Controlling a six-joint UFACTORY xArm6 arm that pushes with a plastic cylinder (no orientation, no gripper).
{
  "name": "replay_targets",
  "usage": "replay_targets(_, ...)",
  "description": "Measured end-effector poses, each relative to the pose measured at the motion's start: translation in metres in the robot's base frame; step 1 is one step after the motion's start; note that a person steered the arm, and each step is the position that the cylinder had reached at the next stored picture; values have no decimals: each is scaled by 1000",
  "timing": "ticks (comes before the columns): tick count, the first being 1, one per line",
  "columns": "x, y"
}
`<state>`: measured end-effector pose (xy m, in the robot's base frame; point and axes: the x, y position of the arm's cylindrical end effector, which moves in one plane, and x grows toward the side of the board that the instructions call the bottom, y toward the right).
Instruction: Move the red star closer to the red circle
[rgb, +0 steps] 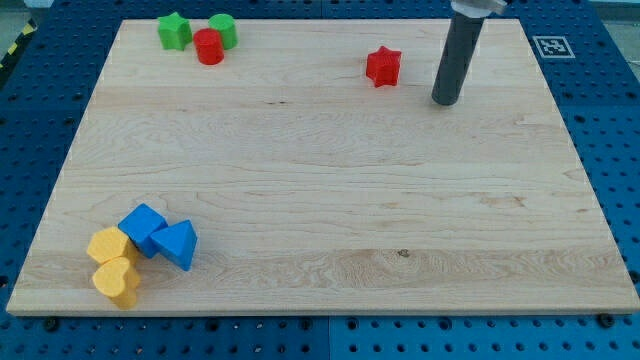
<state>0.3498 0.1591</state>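
Note:
The red star (383, 66) lies near the view's top, right of centre, on the wooden board (330, 200). The red circle (209, 47) sits at the view's top left, touching a green star (174, 31) on its left and a green circle (224, 30) on its upper right. My tip (446, 101) is to the right of the red star and slightly below it, a short gap apart, not touching it.
At the view's bottom left a blue cube (143, 228), a blue triangle (177, 244), a yellow hexagon-like block (107, 246) and a yellow heart-like block (117, 282) cluster together. A fiducial marker (551, 45) is at the top right corner.

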Motion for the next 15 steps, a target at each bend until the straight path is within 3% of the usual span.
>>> replay_targets(3,-28,-11)
replay_targets(6,-56,-126)
replay_targets(9,-83,-94)
replay_targets(10,-98,-117)
replay_targets(12,-96,-171)
replay_targets(15,-76,-138)
